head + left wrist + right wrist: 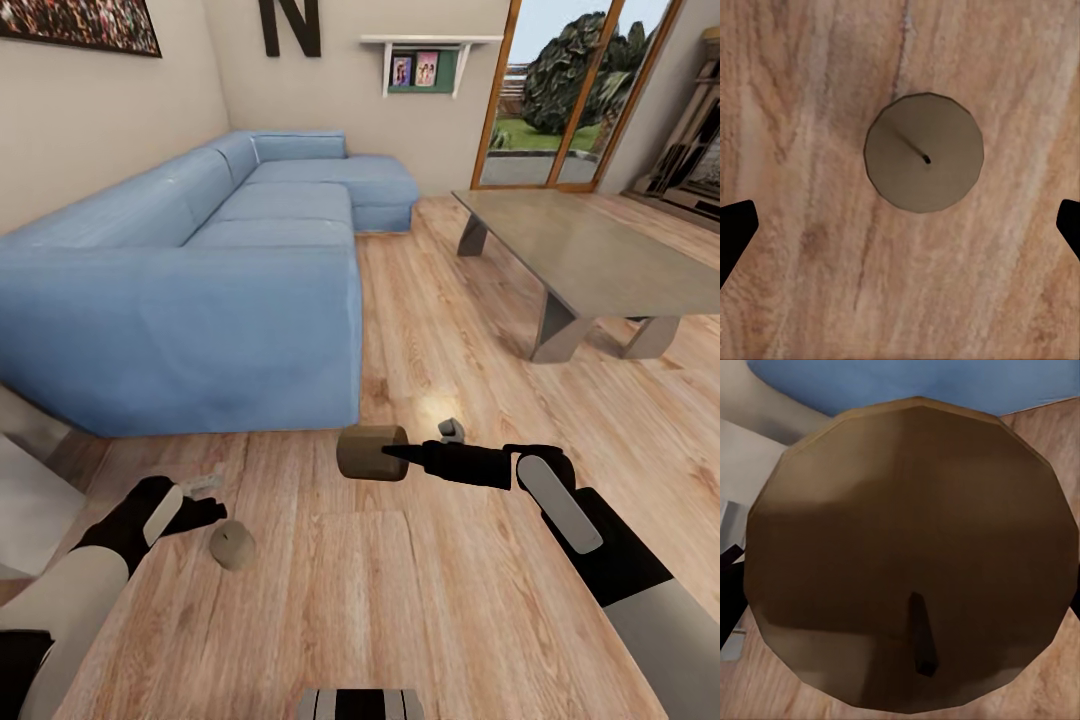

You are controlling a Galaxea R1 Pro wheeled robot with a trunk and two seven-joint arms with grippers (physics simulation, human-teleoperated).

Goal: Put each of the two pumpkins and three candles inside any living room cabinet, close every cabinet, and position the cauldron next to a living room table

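Right tool [400, 452] grips a candle [370, 452] aloft; left tool [205, 500] hangs released over another candle [232, 546] on the floor [440, 330]

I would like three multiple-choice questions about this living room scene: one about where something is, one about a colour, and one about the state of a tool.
1. Where is the candle that is near the left tool?
A. On the wooden floor
B. On the sofa
C. On the coffee table

2. What colour is the sofa?
A. Grey
B. Light blue
C. Dark brown

3. What is the state of the right tool?
A. Open and empty
B. Shut on a pumpkin
C. Shut on a candle

Answers:
1. A, since the left wrist view shows it upright on the wood floor, its wick up, between the open fingertips.
2. B, as the head view shows its light blue cushions.
3. C, because the held candle sits at the fingertips above the floor, and its wick end shows large in the right wrist view.
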